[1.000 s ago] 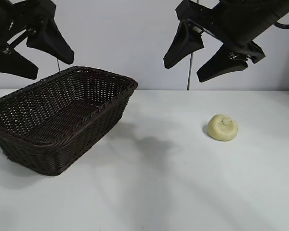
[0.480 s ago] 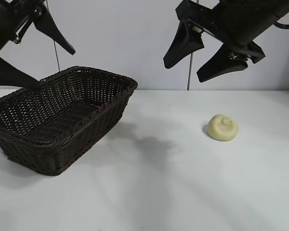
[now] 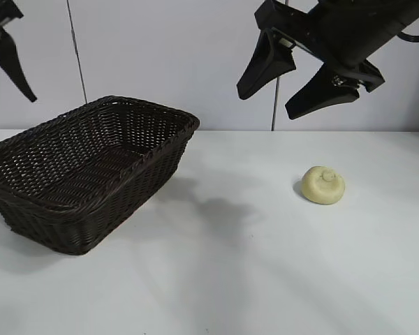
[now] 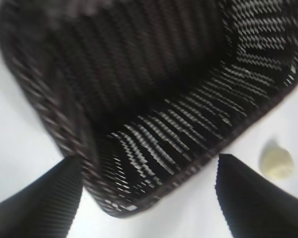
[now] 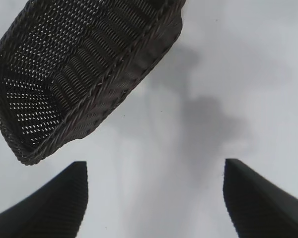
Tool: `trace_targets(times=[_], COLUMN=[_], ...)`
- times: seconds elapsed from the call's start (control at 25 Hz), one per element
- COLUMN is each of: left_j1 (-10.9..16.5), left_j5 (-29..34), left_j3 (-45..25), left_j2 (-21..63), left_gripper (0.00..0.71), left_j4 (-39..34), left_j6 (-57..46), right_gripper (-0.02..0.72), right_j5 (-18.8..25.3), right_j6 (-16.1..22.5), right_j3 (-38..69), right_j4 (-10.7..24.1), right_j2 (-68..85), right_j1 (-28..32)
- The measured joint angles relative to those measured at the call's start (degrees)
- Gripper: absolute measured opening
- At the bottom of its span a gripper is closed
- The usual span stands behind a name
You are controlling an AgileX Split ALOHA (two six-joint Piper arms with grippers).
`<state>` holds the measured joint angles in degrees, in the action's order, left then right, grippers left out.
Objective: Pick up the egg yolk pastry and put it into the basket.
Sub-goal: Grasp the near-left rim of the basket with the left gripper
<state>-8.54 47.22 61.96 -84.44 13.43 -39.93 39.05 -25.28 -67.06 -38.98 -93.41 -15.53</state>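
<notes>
The egg yolk pastry (image 3: 322,185), a small pale yellow dome with a knob, lies on the white table right of centre, and also shows in the left wrist view (image 4: 277,162). The dark woven basket (image 3: 153,150) stands at the left with nothing in it. My right gripper (image 3: 269,103) hangs open high above the table, up and left of the pastry; its wrist view shows only bare table between the fingers (image 5: 155,166). My left gripper (image 4: 148,163) is open high over the basket (image 4: 188,134), with one finger (image 3: 14,63) showing at the exterior view's top left corner.
The white table (image 3: 223,279) runs back to a pale wall. A wide bare stretch lies between the basket (image 5: 139,54) and the pastry. Thin vertical lines (image 3: 274,105) run down the wall behind the arms.
My left gripper has swung left, leaving only one finger in the exterior view. The right gripper, basket and pastry have not moved.
</notes>
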Motion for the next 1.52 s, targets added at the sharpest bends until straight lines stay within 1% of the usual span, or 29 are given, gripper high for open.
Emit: trace_targets(times=[0.08,0.2,0.28,0.4,0.48,0.56,0.8,1.08,1.28,1.52], left_j1=[0.12,0.06,-0.66,-3.07,-4.71,-5.38,-5.39,-5.39,-5.39,-3.94], left_j5=[3.86,6.85,7.07,6.4,4.99,3.7,1.87,-1.07,-0.77,-0.16], left_j3=[1.73,2.37,2.43,2.48,2.48,2.48,2.48,2.74,2.74,2.79], left_j2=[0.0,-0.05,-0.54,-2.55,-4.71,-6.83,-11.73,-13.38,-14.3,-13.91], left_gripper=[0.542,0.542,0.542,0.542,0.542,0.542,0.542,0.542,0.542,0.541], left_j4=[-3.21,-4.65,-5.07,-5.07,-5.07,-4.94,-5.24,-5.38,-5.7,-4.63], left_j6=[-3.31,-7.0,-9.56,-12.01,-13.04,-13.56,-15.01,-15.66,-15.86,-14.84], right_gripper=[0.546,0.546,0.546,0.546,0.546,0.546,0.546,0.546,0.546,0.546], right_j5=[0.0,0.0,0.0,0.0,0.0,0.0,-0.06,-0.06,-0.06,0.0], right_j6=[0.0,0.0,0.0,0.0,0.0,0.0,0.0,0.0,0.0,0.0], right_j3=[0.0,0.0,0.0,0.0,0.0,0.0,0.0,0.0,0.0,0.0], right_j4=[0.0,0.0,0.0,0.0,0.0,0.0,0.17,1.88,2.12,2.5], right_j2=[0.0,0.0,0.0,0.0,0.0,0.0,0.0,0.0,0.0,0.0], right_j1=[0.0,0.0,0.0,0.0,0.0,0.0,0.0,0.0,0.0,0.0])
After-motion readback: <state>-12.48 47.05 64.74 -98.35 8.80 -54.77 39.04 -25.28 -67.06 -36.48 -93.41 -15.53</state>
